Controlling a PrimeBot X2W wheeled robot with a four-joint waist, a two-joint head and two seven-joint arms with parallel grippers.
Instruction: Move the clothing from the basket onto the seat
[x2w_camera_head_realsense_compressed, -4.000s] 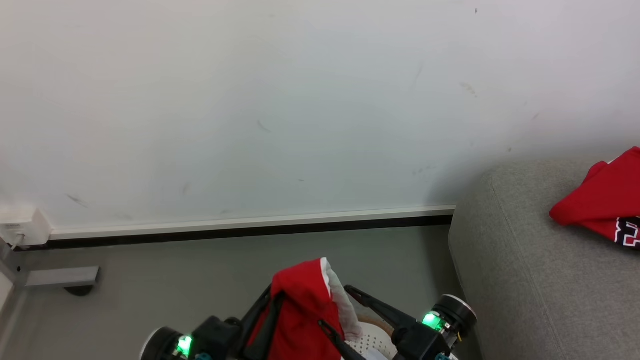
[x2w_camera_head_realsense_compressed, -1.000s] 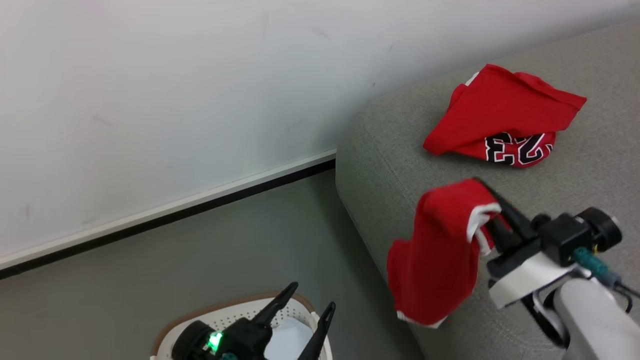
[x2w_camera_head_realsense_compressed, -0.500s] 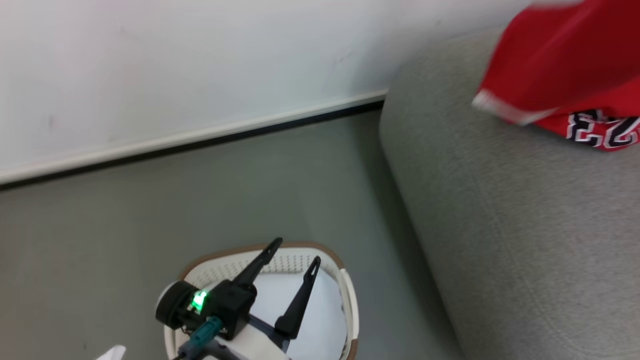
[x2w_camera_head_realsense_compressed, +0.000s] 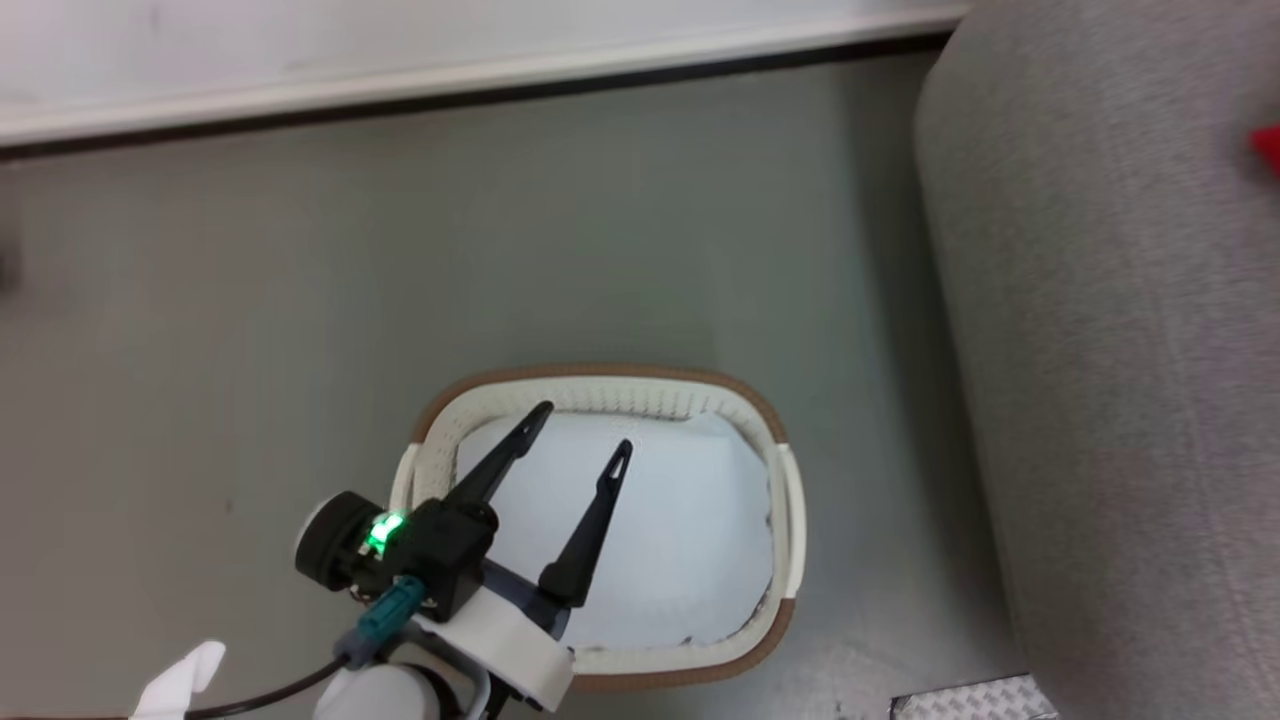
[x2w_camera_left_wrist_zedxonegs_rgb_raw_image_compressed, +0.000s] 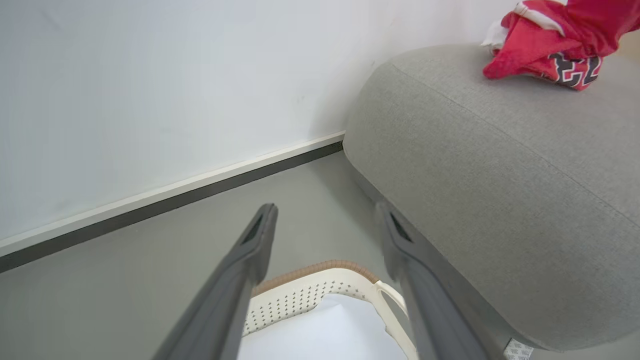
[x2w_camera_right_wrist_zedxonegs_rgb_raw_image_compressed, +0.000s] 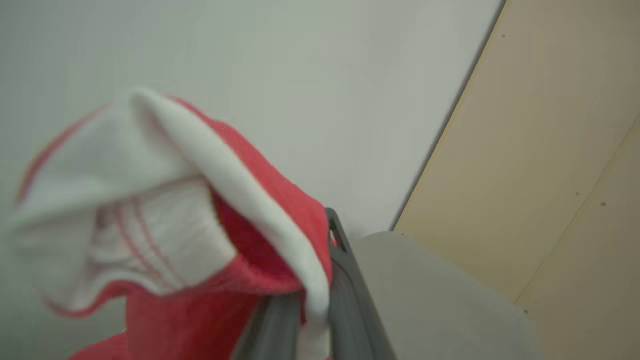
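Left gripper (x2w_camera_head_realsense_compressed: 585, 427) hangs above the basket (x2w_camera_head_realsense_compressed: 600, 372), fingers spread wide and empty, flat white cloth (x2w_camera_head_realsense_compressed: 650, 530) below them. Seat (x2w_camera_head_realsense_compressed: 1100, 350) lies right of the basket, jersey (x2w_camera_left_wrist_zedxonegs_rgb_raw_image_compressed: 550, 45) already on it. Right gripper (x2w_camera_right_wrist_zedxonegs_rgb_raw_image_compressed: 312, 300) pinches the plain red garment (x2w_camera_right_wrist_zedxonegs_rgb_raw_image_compressed: 200, 200), which drapes left of its fingers with grey seat just beyond them; judged: right arm nearer, release comes next

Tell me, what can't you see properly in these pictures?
Head view: red scrap on the sofa, cut by the right edge; which garment, unclear.
Left wrist view: jersey number, half folded under; basket cut by the bottom edge.
Right wrist view: blurred red garment drapes over the right fingers, hiding one tip.
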